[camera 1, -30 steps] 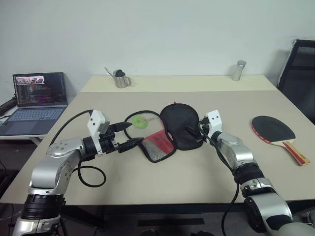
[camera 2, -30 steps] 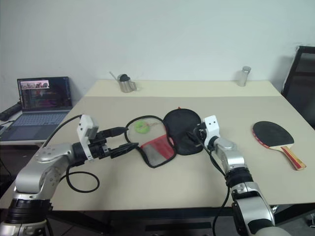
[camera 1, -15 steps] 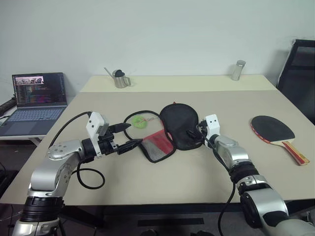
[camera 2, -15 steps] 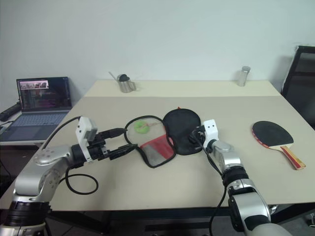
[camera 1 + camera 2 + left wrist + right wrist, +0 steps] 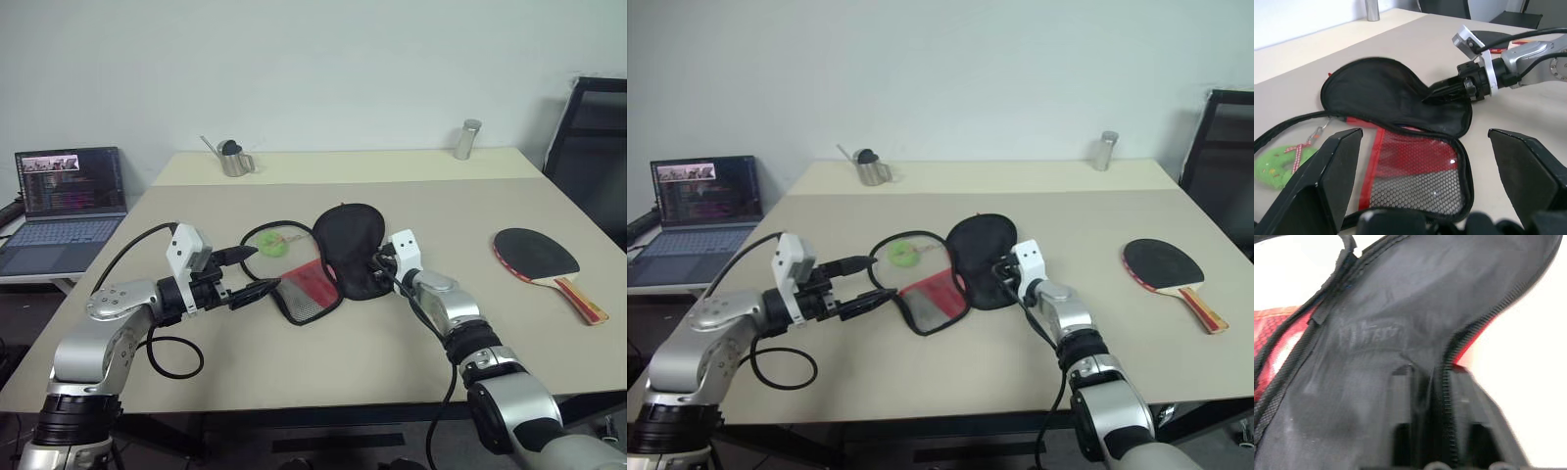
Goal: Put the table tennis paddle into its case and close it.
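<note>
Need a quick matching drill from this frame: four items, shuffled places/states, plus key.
1. table tennis paddle
2. case
3. left gripper
4. right gripper

A. shut on the black flap
B. unzipped, mid-table
C. open, beside the mesh end
D. lying alone near the table's right edge

Pairs: 1-D, 2-B, 3-C, 4-A

Open table point(image 5: 411, 211) around paddle point(image 5: 534, 257) (chair point(image 5: 588, 147) beyond)

Looks like an office or lab: plain white wall point(image 5: 343, 59), beige tabletop point(image 5: 392, 343), open laptop point(image 5: 61, 201) off its left edge, black office chair point(image 5: 593, 137) beyond its right edge.
</note>
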Action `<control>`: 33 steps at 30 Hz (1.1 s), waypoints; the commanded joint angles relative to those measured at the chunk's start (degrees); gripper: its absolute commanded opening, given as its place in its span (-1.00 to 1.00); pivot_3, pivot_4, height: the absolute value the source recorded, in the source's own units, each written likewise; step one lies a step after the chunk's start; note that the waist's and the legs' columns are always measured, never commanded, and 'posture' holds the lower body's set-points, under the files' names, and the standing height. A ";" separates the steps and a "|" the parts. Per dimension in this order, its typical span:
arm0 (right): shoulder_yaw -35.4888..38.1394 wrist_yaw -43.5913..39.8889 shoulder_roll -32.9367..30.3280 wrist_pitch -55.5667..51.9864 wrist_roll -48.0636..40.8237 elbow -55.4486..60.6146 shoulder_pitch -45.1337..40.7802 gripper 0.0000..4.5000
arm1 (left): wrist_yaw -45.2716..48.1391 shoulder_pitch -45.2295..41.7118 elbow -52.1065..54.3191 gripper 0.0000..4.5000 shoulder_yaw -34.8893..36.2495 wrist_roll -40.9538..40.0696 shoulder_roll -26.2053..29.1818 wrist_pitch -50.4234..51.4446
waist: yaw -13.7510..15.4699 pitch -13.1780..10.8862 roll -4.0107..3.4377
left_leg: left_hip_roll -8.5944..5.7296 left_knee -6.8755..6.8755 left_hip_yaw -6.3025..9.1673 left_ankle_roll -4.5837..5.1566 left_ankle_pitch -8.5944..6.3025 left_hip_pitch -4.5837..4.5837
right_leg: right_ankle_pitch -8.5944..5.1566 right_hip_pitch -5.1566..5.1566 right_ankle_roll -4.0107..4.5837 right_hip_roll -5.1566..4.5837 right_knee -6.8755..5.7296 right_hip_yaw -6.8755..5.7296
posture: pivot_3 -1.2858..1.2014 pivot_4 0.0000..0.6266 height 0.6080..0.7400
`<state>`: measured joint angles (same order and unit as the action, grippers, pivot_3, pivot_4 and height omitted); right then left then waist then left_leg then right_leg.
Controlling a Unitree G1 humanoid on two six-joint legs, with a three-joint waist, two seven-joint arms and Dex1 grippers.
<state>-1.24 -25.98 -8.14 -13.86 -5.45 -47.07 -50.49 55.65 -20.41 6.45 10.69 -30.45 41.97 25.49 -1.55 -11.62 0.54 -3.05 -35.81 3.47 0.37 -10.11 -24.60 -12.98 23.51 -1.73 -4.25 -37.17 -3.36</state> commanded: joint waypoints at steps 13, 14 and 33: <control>11.48 13.25 3.48 -2.65 -5.98 -7.77 -10.22 -0.98 | 0.65 -2.38 5.74 1.00 -0.81 -2.02 -0.03 0.60 | -0.08 0.00 0.00 | 0.09 0.02 -0.15 0.00 0.00 0.05 | 0.16 0.03 0.26 0.11 -0.02 0.13 | 0.03 -0.52 1.00; 12.20 14.34 3.19 -2.65 -6.20 -8.43 -10.45 -0.98 | 0.76 -2.61 5.60 1.00 -1.03 -1.97 -0.09 0.56 | -0.06 0.00 0.00 | 0.09 0.01 -0.15 0.00 0.00 0.05 | 0.16 0.02 0.26 0.11 -0.02 0.13 | 0.03 -0.52 1.00; 12.35 14.87 -3.15 -12.50 -5.63 2.49 -2.31 -0.98 | 2.93 -6.54 3.05 1.00 -5.91 -0.94 -2.79 -0.59 | -0.12 0.00 0.01 | 0.22 0.03 -0.51 0.02 -0.01 0.15 | 0.10 0.01 0.14 0.21 -0.05 0.42 | 0.03 -0.52 1.00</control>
<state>11.70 -10.13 -10.59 -25.29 -10.79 -46.97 -52.80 58.22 -25.59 9.01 4.49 -31.30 39.16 25.83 -1.66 -11.62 0.55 -2.82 -35.78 2.95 0.39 -10.12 -24.44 -12.90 23.53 -1.64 -4.05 -37.22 -2.93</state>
